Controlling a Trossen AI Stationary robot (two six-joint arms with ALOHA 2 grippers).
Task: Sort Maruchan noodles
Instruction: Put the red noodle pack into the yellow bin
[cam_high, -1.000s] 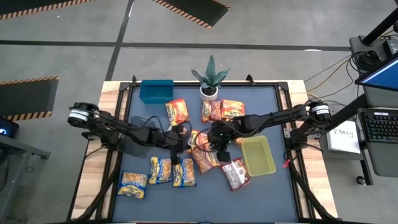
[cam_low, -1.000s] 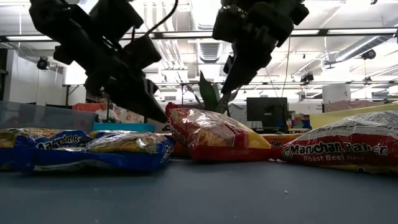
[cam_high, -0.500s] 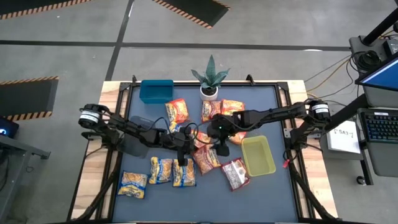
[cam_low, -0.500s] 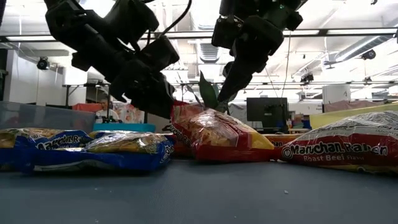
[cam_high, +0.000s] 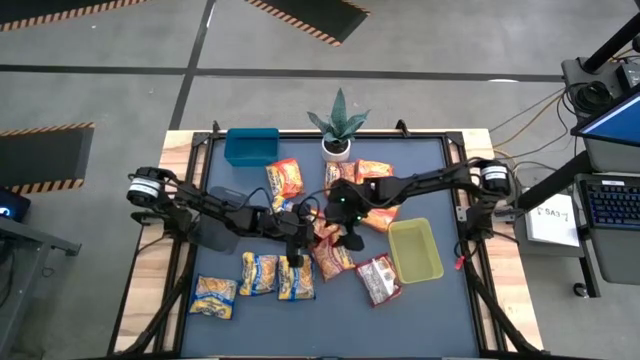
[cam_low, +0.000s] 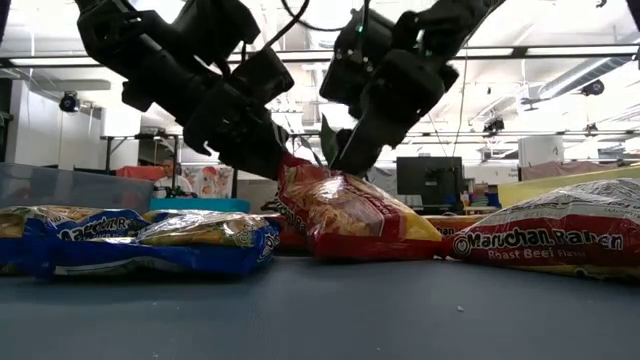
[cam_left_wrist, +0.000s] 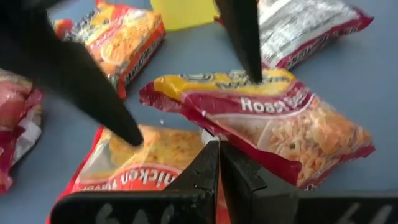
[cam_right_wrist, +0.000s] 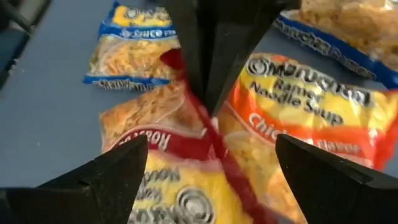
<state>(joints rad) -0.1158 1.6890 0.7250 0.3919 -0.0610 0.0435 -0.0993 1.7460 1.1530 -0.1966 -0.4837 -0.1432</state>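
Noodles (cam_high: 335, 255) lie strewn mid-table between the blue bin (cam_high: 251, 146) and yellow bin (cam_high: 415, 250); I have the left gripper (cam_high: 296, 257) clenched on a red packet's (cam_low: 350, 215) edge, the right gripper (cam_high: 341, 232) released wide above it

A lab or workshop — hazard-striped floor (cam_high: 300, 18), ceiling ducts (cam_low: 560, 60), monitors (cam_low: 428, 178).
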